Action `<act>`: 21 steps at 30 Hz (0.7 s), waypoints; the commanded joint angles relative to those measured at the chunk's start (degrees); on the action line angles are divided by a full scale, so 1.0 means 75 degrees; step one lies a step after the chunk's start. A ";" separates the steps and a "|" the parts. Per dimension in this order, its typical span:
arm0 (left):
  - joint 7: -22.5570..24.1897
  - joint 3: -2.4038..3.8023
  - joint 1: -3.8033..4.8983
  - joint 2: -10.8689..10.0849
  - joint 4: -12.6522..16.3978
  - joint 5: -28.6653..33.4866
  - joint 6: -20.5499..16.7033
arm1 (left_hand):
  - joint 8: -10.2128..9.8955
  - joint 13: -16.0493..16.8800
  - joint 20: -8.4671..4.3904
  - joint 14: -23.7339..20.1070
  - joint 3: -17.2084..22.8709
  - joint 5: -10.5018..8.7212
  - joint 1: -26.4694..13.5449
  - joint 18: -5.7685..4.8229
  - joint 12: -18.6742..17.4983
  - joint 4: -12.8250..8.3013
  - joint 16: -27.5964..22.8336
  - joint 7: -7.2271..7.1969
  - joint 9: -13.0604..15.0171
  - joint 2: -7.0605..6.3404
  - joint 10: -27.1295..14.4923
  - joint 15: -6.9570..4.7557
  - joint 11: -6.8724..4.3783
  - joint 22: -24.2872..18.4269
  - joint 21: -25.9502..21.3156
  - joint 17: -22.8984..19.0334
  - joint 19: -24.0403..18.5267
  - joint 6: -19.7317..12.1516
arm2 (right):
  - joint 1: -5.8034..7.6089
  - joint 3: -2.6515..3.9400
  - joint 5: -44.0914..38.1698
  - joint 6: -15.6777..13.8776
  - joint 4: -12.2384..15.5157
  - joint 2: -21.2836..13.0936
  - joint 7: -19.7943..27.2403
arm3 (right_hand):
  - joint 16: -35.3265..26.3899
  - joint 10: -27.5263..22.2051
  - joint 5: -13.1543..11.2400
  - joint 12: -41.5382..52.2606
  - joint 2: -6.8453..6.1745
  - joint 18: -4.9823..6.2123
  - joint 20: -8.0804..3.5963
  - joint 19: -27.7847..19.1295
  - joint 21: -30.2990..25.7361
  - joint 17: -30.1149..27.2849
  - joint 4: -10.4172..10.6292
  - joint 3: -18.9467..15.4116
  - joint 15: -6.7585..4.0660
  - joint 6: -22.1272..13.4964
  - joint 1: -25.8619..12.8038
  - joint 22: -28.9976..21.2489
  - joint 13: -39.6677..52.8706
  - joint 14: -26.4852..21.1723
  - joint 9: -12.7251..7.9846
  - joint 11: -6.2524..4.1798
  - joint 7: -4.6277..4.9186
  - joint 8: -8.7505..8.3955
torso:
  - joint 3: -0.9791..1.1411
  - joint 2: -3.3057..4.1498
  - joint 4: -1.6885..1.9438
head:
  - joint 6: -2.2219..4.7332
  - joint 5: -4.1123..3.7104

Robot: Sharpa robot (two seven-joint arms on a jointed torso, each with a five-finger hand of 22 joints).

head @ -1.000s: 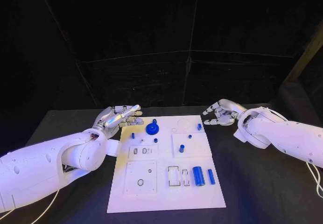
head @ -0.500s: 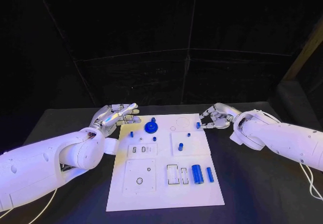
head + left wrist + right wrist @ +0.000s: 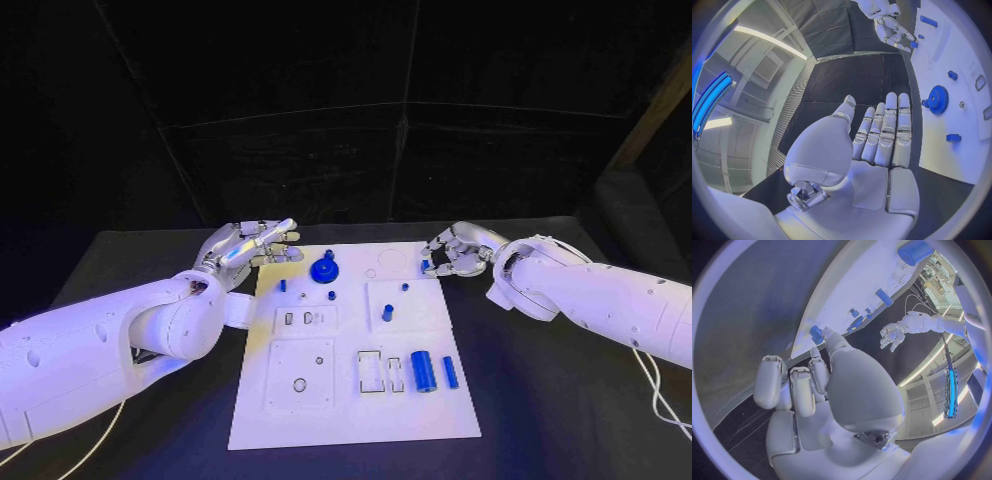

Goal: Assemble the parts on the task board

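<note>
Right hand [image 3: 459, 254] moved in to small blue peg [image 3: 427, 266] at white task board's [image 3: 346, 420] far edge, fingers curled around it; pinch unclear. Left hand [image 3: 253, 245] hovers, fingers spread. Advice: close squarely before lifting.

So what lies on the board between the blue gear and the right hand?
Head view: between the blue gear and the right hand, only bare task board with a faint circular outline; no loose part there.

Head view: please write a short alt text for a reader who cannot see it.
A white task board lies on a black table with small blue parts on it, among them a blue gear. The right hand reaches a small blue peg at the board's far right edge; the left hand hovers open near the far left corner.
</note>
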 commanded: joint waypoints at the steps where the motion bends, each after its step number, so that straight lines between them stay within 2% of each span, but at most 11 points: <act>1: 0.0139 0.0007 0.0008 0.0016 -0.0001 0.0016 0.0109 | -0.0032 -0.0003 0.0008 0.0058 -0.0002 0.0041 0.0036 0.0105 -0.0051 -0.0051 -0.0049 -0.0010 0.0002 0.0068 0.0033 0.0013 -0.0014 -0.0007 -0.0032 0.0007 0.0043 0.0024 | -0.0018 0.0003 -0.0084 0.0157 -0.0013 0.0033 0.0058 | -0.0002 -0.0015 -0.0056 0.0011 0.0049 -0.0110 0.0012 -0.0035 -0.0016 0.1289 -0.0059 0.0004 -0.0015 0.0060 0.0062 0.0016 0.0145 0.0630 0.0013 -0.0001 0.0014 0.0052 | -0.0005 -0.0002 0.0008 | -0.0019 -0.0003; 13: 0.0116 0.0007 0.0007 0.0016 -0.0015 0.0016 0.0123 | -0.0032 -0.0003 0.0008 0.0058 -0.0002 0.0041 0.0036 0.0105 -0.0051 -0.0051 -0.0049 -0.0010 0.0002 0.0068 0.0033 0.0013 -0.0014 -0.0007 -0.0032 0.0007 0.0043 0.0024 | -0.0083 0.0003 -0.0172 0.0190 -0.0088 0.0104 -0.0005 | 0.0019 0.0059 -0.0108 0.0108 0.0168 -0.0118 -0.0002 -0.0010 0.0010 0.1333 -0.0122 0.0058 -0.0035 0.0275 0.0119 0.0065 0.0237 0.0640 0.0037 -0.0028 -0.0013 0.0161 | -0.0009 -0.0004 0.0000 | -0.0047 0.0012; 21: 0.0096 0.0007 0.0007 0.0021 -0.0006 0.0016 0.0145 | -0.0032 -0.0003 0.0008 0.0058 -0.0002 0.0041 0.0036 0.0105 -0.0051 -0.0051 -0.0049 -0.0010 0.0002 0.0068 0.0033 0.0013 -0.0014 -0.0007 -0.0032 0.0007 0.0043 0.0024 | -0.0110 0.0003 -0.0208 0.0152 -0.0114 0.0142 -0.0056 | 0.0029 0.0115 -0.0371 0.0178 0.0275 -0.0124 -0.0018 0.0007 0.0028 0.1354 -0.0164 0.0159 -0.0050 0.0392 0.0130 0.0096 0.0303 0.0645 0.0030 -0.0044 -0.0029 0.0213 | -0.0002 -0.0003 0.0003 | -0.0059 -0.0001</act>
